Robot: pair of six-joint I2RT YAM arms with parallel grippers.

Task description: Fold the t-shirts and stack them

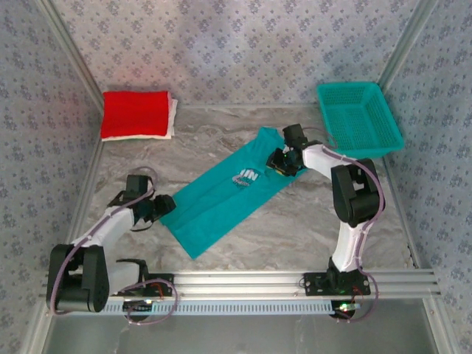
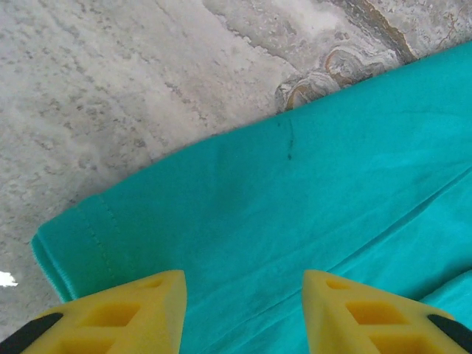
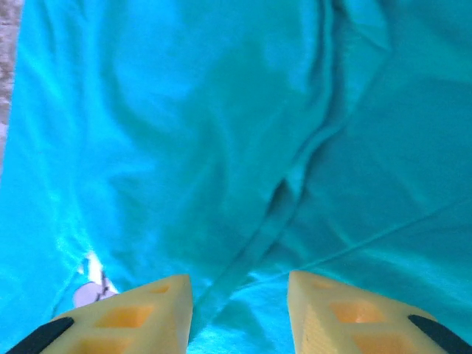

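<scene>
Jaws, left: parted about halfway, gripping nothing, over the near-left hem of the shirt.
Jaws, right: parted about halfway, cloth lying loose beneath, at the shirt's far-right end.
Teal cotton t-shirt with white print (image 1: 221, 206): long folded strip, diagonal on the grey marbled tabletop (image 1: 310, 228).
Folded red t-shirt (image 1: 135, 113): far left, on the folded white t-shirt (image 1: 172, 118).
Teal plastic mesh basket (image 1: 359, 118): far right.

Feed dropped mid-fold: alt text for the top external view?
A teal t-shirt, folded into a long strip, lies diagonally on the marble table with an arm's jaws near each end. A folded red shirt atop a white one sits far left, a teal mesh basket far right.
</scene>
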